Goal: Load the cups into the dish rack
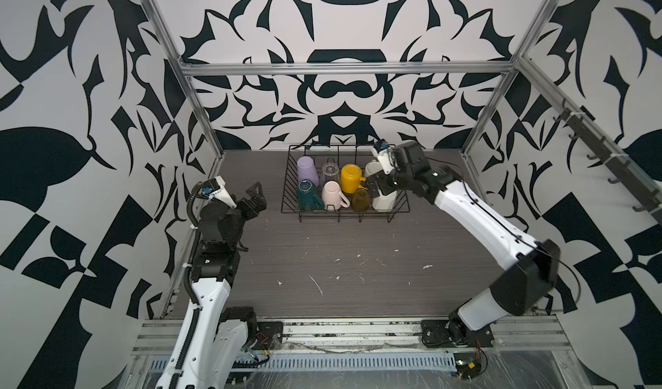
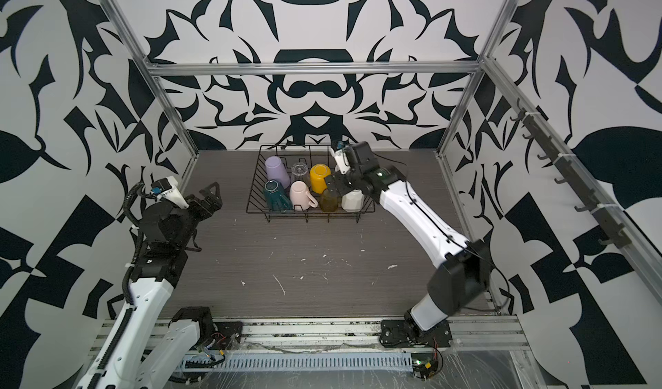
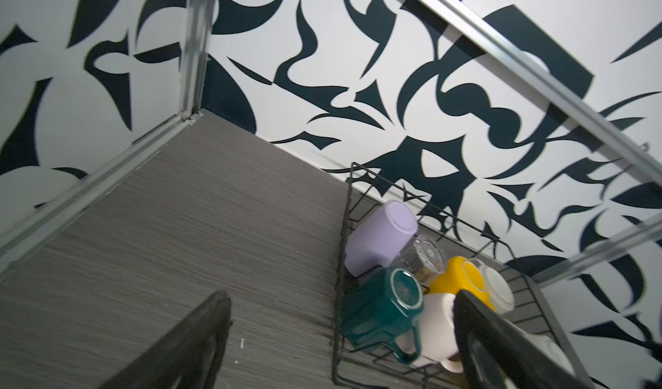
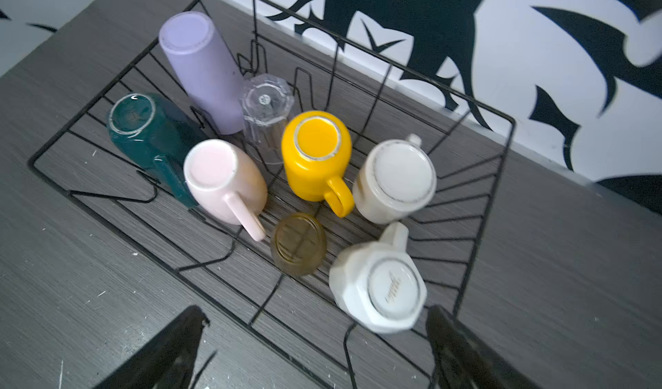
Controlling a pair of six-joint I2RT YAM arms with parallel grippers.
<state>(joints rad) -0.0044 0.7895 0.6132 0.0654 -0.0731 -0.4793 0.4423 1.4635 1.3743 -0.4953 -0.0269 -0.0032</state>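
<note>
Black fingers (image 4: 179,340) of the right gripper (image 4: 315,312) frame the near edge of the right wrist view. They are spread wide with nothing pinched between them, poised above the front right end of the black thin-wire dish rack (image 4: 462,204). Just beside one finger sits the white faceted mug (image 4: 378,283), base up, its handle pointing toward the cream mug (image 4: 394,181) behind it; whether finger and mug touch cannot be told. Next along the front stand the olive glass (image 4: 299,244), the pale pink mug (image 4: 222,179) and the dark green mug (image 4: 147,129), the last one tilted. Behind them come the yellow mug (image 4: 315,154), the clear glass (image 4: 267,115) and the lilac tumbler (image 4: 204,72), which leans at a slant. All eight cups are inside the rack and turned upside down. In both top views the rack stands on the grey wood-grain table (image 1: 322,262) at its far middle, close to the black-and-white patterned wall (image 1: 344,93). The white-and-black right arm (image 1: 476,219) reaches over the rack's right end. Well apart, to the left of the rack, the left gripper (image 1: 255,197) hovers above the table, its jaws likewise spread and holding nothing.
</note>
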